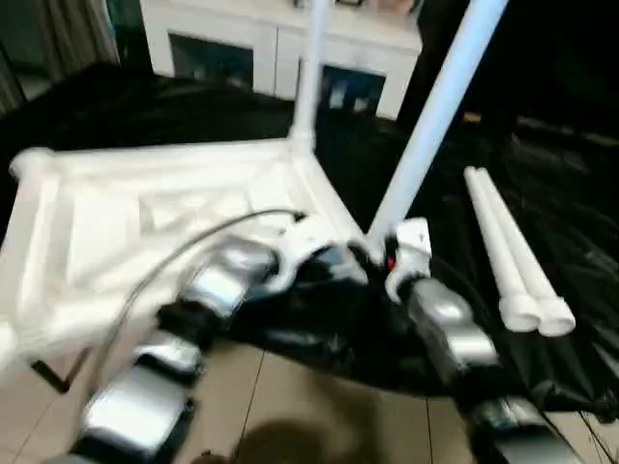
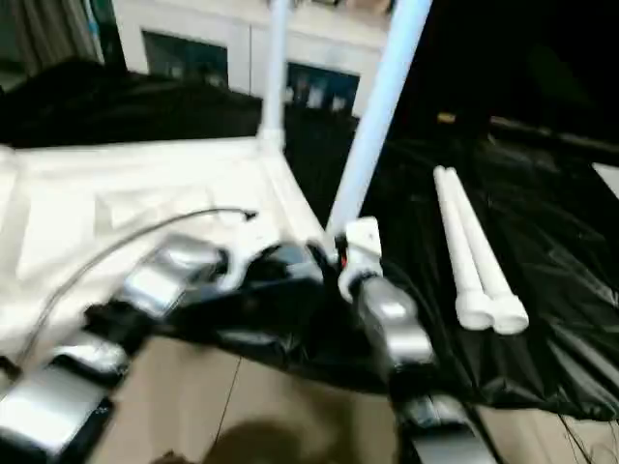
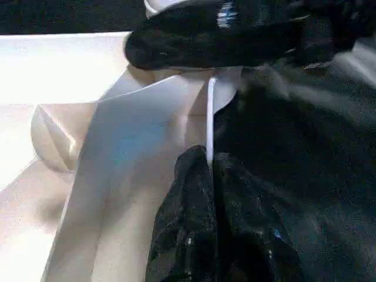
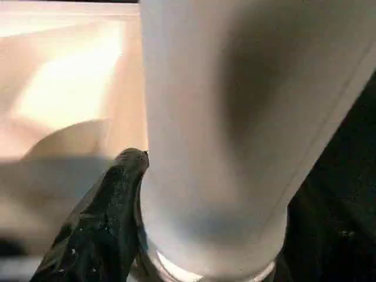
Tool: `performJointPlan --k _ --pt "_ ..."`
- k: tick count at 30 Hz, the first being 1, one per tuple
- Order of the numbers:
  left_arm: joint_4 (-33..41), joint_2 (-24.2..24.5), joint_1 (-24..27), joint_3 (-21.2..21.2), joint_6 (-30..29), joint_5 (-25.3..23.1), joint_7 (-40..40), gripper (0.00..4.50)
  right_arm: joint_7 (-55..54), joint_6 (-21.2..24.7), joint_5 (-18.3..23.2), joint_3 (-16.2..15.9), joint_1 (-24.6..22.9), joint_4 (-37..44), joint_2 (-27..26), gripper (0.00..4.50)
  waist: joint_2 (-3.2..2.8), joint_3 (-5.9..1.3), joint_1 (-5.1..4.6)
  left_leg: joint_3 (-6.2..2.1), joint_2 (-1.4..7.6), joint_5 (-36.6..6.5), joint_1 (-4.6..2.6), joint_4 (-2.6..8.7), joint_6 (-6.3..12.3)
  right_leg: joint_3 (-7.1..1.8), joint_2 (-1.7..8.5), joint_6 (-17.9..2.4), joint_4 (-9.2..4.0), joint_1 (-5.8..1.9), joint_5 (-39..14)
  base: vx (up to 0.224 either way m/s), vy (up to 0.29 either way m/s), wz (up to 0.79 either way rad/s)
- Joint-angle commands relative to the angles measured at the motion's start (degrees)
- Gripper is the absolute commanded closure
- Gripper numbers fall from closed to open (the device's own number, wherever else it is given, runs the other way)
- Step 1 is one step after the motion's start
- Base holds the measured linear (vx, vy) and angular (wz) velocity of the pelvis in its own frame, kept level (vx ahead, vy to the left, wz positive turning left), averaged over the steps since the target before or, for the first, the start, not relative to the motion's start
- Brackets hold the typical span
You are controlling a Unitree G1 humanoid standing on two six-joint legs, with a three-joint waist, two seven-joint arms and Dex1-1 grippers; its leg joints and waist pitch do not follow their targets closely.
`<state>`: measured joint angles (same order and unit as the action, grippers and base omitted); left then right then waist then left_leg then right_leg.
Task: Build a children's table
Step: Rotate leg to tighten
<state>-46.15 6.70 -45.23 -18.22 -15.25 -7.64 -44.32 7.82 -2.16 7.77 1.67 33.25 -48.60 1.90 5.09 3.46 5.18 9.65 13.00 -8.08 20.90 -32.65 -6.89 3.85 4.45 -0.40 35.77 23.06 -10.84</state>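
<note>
The white table top (image 1: 116, 222) lies upside down on a black sheet, ribs facing up. One leg (image 1: 309, 77) stands upright in the far right corner socket. A second leg (image 1: 435, 116) leans to the right out of the near right corner socket. My right gripper (image 1: 382, 253) is shut around the base of this leg (image 4: 223, 117), with one finger (image 4: 111, 211) pressed against it. Just left of it, my left gripper (image 1: 334, 263) is shut on the thin rim (image 3: 210, 117) of the table top at that corner. Two loose legs (image 1: 513, 261) lie side by side to the right.
A white cabinet (image 1: 242, 48) with glass doors stands behind the table top. The black sheet (image 1: 551, 174) spreads to the right under the loose legs. Tiled floor (image 1: 319, 406) shows in front. A grey cable (image 1: 193, 242) arcs over my left forearm.
</note>
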Motion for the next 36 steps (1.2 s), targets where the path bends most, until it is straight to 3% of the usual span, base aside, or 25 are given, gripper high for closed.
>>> performJointPlan --k 1,7,8,11,13,14,17,19,21,24,30,35,36 --pt "-1.2 -0.8 -0.4 1.1 0.2 -0.1 3.6 4.50 -3.1 1.3 1.2 2.0 -0.7 -4.0 -0.2 1.81 -0.77 -3.52 -0.10 0.03 -0.32 -23.3 -0.91 3.55 -0.39 -1.86 3.07 -5.9 -6.24 -1.55 -25.0 0.000 0.000 0.00" --pt "-2.9 -0.7 -1.1 -1.1 2.0 -2.7 3.9 4.50 -1.8 -0.7 1.6 2.9 2.0 -7.2 -1.7 1.81 -0.92 -3.66 -0.07 0.15 -0.26 -22.1 -0.54 3.70 0.35 -1.98 2.88 -6.9 -5.82 -1.77 -20.5 0.000 0.000 0.00" --pt "-3.4 -0.4 -1.2 -1.3 2.5 -3.1 4.0 4.50 0.3 -1.1 2.6 3.5 2.1 -7.0 -2.0 1.11 -0.85 -3.70 -0.03 0.13 -0.26 -22.6 -0.54 3.71 0.54 -1.94 2.98 -6.7 -5.94 -1.80 -21.6 0.000 0.000 0.00" --pt "-4.2 0.3 -1.5 -1.8 3.5 -3.5 3.2 4.50 2.8 -2.4 3.1 3.7 2.2 -6.7 -1.7 1.05 -0.76 -3.64 -0.06 0.10 -0.26 -23.2 -0.46 3.73 0.89 -1.90 3.05 -6.6 -6.08 -1.85 -22.8 0.000 0.000 0.00" --pt "-4.1 1.5 -1.3 -2.3 4.9 -3.5 0.3 4.50 6.5 -2.7 3.4 3.0 1.8 -5.1 -0.6 0.77 -0.77 -3.64 -0.02 0.00 -0.19 -23.1 -0.47 3.82 0.82 -1.80 3.09 -6.3 -6.19 -1.84 -23.7 0.000 0.000 0.00" --pt "-3.4 2.4 -0.9 -2.7 6.4 -3.2 -2.0 4.50 8.8 -2.5 3.2 2.1 1.1 -3.4 0.4 0.64 -0.82 -3.65 -0.02 -0.08 -0.22 -22.4 -0.10 3.95 1.01 -1.81 3.23 -6.2 -6.33 -2.19 -23.9 0.000 0.000 0.00" --pt "-1.6 4.2 0.2 -3.1 8.1 -2.2 -7.4 4.50 16.0 -1.6 2.5 -0.7 -1.7 1.7 3.6 0.61 -0.73 -3.80 0.23 0.11 -0.11 -20.8 -0.29 3.85 1.44 -1.97 3.11 -7.2 -6.09 -2.19 -20.7 0.000 0.000 0.00" --pt "-0.2 5.9 1.0 -3.5 8.4 -1.3 -11.8 4.50 23.2 -1.3 2.1 -3.1 -4.6 6.2 6.5 0.61 -0.67 -3.91 0.63 0.28 0.05 -18.3 -0.05 3.78 2.26 -2.20 3.13 -8.6 -5.53 -2.55 -16.1 0.000 0.000 0.00" --pt "3.0 8.7 2.9 -5.0 10.7 0.4 -20.4 4.50 32.6 -2.3 1.7 -6.9 -9.1 12.8 10.8 0.61 -0.60 -3.91 1.03 0.38 0.15 -16.8 -0.13 3.70 3.13 -2.24 3.06 -9.6 -5.28 -2.75 -12.9 0.000 0.000 0.00" --pt "5.4 11.1 4.0 -6.5 11.1 0.1 -23.9 4.50 36.2 -2.2 2.3 -7.8 -11.5 16.6 13.2 0.61 -0.85 -4.12 1.04 0.44 0.31 -15.6 -0.19 3.70 3.14 -2.27 2.92 -11.2 -4.63 -2.71 -9.1 0.017 0.000 0.00" --pt "10.4 14.8 5.7 -6.8 11.9 1.5 -30.0 4.50 45.2 1.3 5.5 -9.2 -15.7 24.4 18.2 0.61 -0.82 -4.04 1.33 0.57 0.51 -15.5 -0.58 3.78 2.95 -2.30 2.88 -12.4 -4.43 -2.82 -7.1 0.000 0.000 0.00" --pt "13.0 15.9 6.5 -6.5 11.1 2.7 -32.7 4.50 47.8 3.4 6.1 -9.8 -16.6 25.9 18.9 0.61 -0.90 -3.90 1.41 0.55 0.48 -16.7 -0.61 3.89 2.34 -2.40 3.14 -11.4 -4.80 -2.75 -10.6 0.000 0.000 0.00" --pt "12.9 15.9 6.5 -6.4 11.3 2.7 -32.7 4.50 47.8 3.3 5.8 -9.8 -16.5 25.6 18.8 0.78 -0.87 -3.94 1.34 0.53 0.49 -16.7 -0.56 3.91 2.10 -2.37 3.11 -11.4 -4.78 -2.72 -10.7 0.000 0.000 0.00"
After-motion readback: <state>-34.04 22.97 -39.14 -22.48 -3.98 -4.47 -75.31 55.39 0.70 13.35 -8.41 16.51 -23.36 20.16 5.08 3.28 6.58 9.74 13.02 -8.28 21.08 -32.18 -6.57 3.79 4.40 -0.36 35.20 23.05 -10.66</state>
